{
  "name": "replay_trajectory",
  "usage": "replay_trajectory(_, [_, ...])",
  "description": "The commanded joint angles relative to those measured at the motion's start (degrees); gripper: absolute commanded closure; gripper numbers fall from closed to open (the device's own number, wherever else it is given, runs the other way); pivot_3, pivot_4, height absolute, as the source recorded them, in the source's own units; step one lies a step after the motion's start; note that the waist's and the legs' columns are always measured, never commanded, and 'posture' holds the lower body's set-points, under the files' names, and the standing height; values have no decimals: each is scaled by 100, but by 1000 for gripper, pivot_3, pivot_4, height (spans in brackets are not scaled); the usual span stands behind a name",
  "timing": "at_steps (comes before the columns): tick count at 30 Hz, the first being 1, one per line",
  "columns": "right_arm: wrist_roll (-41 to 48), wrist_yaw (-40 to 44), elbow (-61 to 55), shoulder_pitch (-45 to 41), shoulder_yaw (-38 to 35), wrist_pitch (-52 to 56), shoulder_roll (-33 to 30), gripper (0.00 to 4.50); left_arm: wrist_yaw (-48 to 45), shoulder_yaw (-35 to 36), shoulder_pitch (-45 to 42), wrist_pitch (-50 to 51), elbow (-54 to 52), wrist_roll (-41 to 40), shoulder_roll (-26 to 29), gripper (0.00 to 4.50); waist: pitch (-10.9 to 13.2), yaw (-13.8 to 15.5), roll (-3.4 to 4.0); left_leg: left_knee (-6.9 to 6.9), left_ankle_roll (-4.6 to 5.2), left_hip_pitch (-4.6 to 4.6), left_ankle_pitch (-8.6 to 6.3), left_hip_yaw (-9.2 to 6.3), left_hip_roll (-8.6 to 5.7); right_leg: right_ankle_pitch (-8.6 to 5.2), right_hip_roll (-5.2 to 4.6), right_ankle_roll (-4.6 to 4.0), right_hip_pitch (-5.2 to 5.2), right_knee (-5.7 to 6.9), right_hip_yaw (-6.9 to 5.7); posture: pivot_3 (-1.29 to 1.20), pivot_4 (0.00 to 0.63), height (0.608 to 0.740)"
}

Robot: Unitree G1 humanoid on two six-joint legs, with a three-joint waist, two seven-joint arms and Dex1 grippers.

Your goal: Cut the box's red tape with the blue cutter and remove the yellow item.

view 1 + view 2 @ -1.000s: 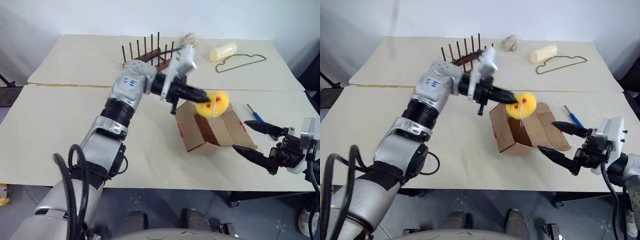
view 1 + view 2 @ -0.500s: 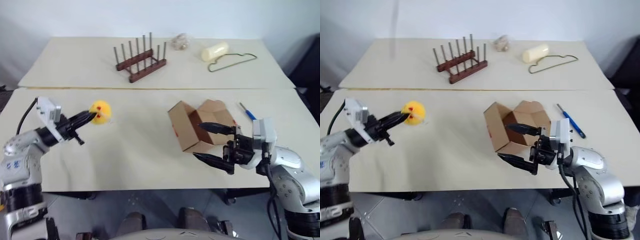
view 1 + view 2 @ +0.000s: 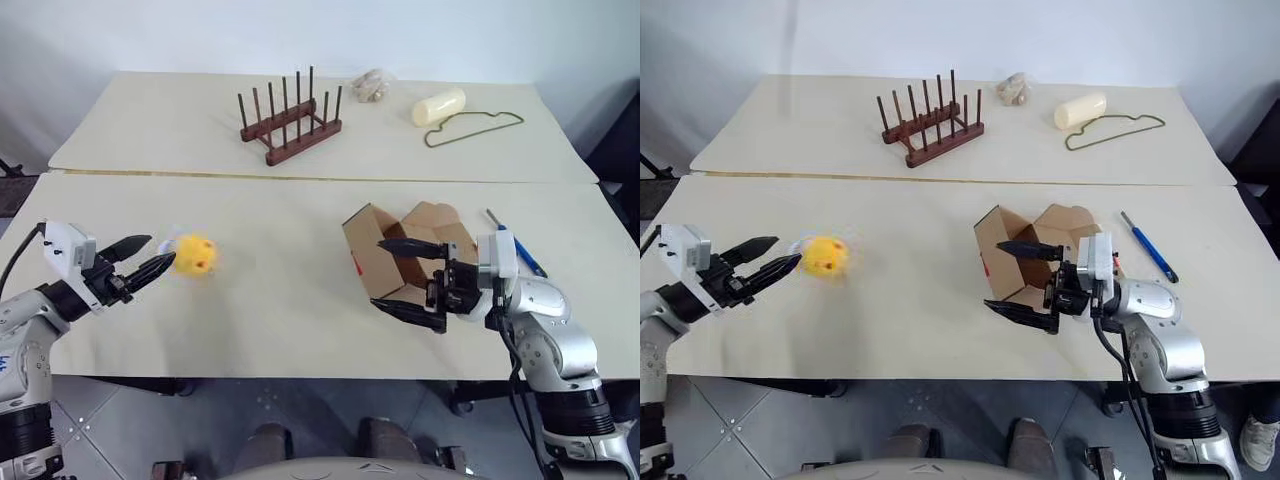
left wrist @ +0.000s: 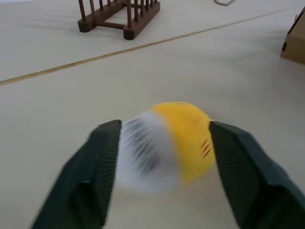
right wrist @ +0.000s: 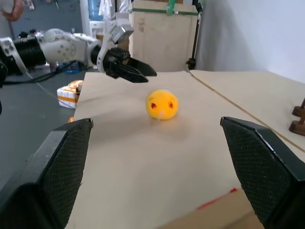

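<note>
One box (image 3: 400, 255) sits open on our table (image 3: 280, 290), its flaps up, and we cannot see anything inside it. Our right gripper (image 3: 408, 276) has its jaws spread wide with nothing in them, one finger over the box's open top and one just in front of its near side. A bit of the red tape (image 3: 359, 266) shows on the box's side. The yellow item (image 3: 195, 256) is well apart from the box, just past the tips of our left gripper (image 3: 144, 259), whose jaws are parted and not squeezing it. The blue cutter (image 3: 1148, 245) lies on the table beyond the right gripper's far side. Farther back stand a wooden peg rack (image 3: 290, 125), a cream cylinder (image 3: 438, 105) and a wire hanger (image 3: 475, 128). The right wrist view shows room things: a big wooden crate (image 5: 162, 38) and a grey floor (image 5: 28, 119).
</note>
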Motion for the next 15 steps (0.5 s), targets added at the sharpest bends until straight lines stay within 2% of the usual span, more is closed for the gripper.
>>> replay_trajectory(1, [16, 157, 157, -97, -244, -200, -139, 0, -131, 466, 340, -471, -93, -106, 196, 67, 0, -19, 0, -3, -1, 0, -1, 2, 2, 0, 0, 0, -4, 0, 0, 0, 150, 740])
replay_trajectory(6, [-33, 285, 375, -242, -388, -293, -304, 0, -88, 1013, 1467, -876, -580, 254, 423, 27, 2, -82, 3, -12, -4, -1, -5, 30, 12, 0, 0, -1, -24, 1, 0, 0, 150, 740])
replay_trajectory(9, [-63, 523, 425, -237, -398, -298, -540, 0, -87, 1716, 2296, -906, -1098, 66, 238, 27, 2, -91, 2, -11, -4, -4, -12, 31, 18, -1, 1, -1, -24, -5, -1, 0, 150, 740])
replay_trajectory(15, [-104, 556, 381, -164, -380, -350, -587, 0, 157, 1971, 2942, -992, -1461, 33, -125, 27, 4, -66, 7, -6, 0, 1, -21, 33, 23, -1, 0, -3, -22, -7, 0, 0, 150, 740])
